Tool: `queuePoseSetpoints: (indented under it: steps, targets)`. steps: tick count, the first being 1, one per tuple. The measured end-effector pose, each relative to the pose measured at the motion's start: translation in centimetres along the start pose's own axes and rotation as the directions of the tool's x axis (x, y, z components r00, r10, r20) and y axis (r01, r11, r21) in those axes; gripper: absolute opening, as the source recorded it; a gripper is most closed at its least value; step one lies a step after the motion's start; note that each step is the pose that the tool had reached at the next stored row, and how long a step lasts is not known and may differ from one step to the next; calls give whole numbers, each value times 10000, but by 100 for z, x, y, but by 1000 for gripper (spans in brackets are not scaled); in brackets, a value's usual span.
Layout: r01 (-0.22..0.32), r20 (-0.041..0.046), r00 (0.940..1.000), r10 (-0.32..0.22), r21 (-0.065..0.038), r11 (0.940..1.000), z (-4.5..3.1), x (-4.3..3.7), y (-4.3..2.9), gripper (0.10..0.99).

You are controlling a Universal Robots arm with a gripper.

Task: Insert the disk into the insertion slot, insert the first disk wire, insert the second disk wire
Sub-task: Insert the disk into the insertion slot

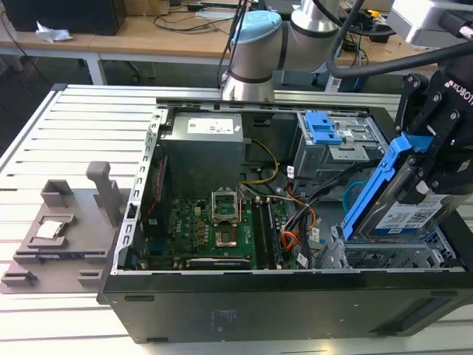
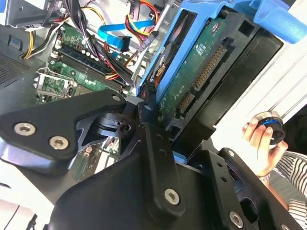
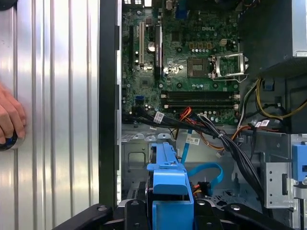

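Handling: treat the disk [image 1: 403, 216] as rigid, dense for its size and sensitive to knocks. You can expect its blue carrier [image 3: 170, 184] to flex a little, being plastic.
Hold: take it by the carrier's long rails or the metal body. Keep off the green circuit board and connector pins, which lie bare in the second wrist view.
Look: a flat silver-grey rectangle with a white-and-blue label, framed in bright blue with tabbed ends.
Fingers: the gripper [image 1: 432, 174] is clamped on the disk, one finger on each side.
Position: the disk sits between the fingers, steeply tilted with one end raised, and is not seated in a bay.
Below the fingers: the insertion slot [image 1: 392, 255] is a perforated silver cage. You cannot tell whether the disk's lower end touches it.
Beyond the fingertips: the second disk wire [image 3: 211, 168] is a light-blue flat loop lying loose, apart from the disk.
Farther out: the motherboard [image 3: 192, 62] and the taller cage with the blue latch [image 1: 325, 129].
Outside the case: a person's hand [image 3: 9, 120] holds a round black object.
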State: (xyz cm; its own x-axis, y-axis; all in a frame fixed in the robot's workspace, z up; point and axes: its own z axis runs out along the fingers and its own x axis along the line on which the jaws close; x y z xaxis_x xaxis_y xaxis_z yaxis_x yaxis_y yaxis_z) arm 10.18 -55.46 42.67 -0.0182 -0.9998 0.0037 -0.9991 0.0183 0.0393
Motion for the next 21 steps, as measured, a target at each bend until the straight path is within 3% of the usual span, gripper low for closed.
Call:
queuePoseSetpoints:
  steps: [6,14,21]
  targets:
    - [1,-2,10000,-1,-1,10000,93,-27,14,361]
    - [1,1,10000,-1,0,10000,321,-28,5,361]
    - [1,0,10000,-1,0,10000,332,-28,4,361]
